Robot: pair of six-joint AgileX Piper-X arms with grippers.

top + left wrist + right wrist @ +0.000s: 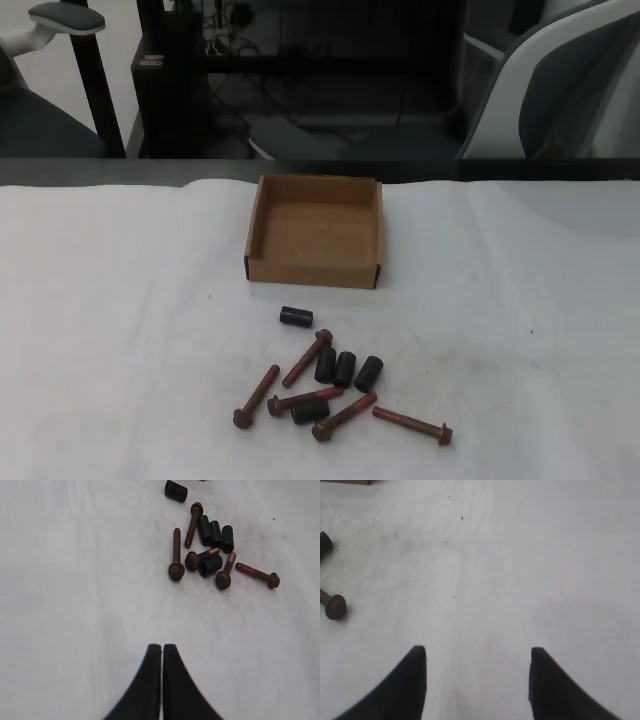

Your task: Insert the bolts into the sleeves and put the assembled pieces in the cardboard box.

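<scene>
Currently your left fingers (pixel 150 680) are sitting together, your right fingers (pixel 410 680) apart. The bolts (pixel 305 360) and sleeves (pixel 345 368) are lying nearer than the cardboard box (pixel 312 270), with the rightmost bolt (pixel 411 422) lying crosswise, left of the right fingers.

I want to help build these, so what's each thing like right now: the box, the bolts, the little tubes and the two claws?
Brown cardboard box: open on top, nothing inside.
Five reddish metal bolts: lying loose on the white bench cover, none in a sleeve.
Five short black sleeves: lying on their sides, no bolt inside.
Left claw: shut, holding nothing.
Right claw: open, holding nothing.
</scene>
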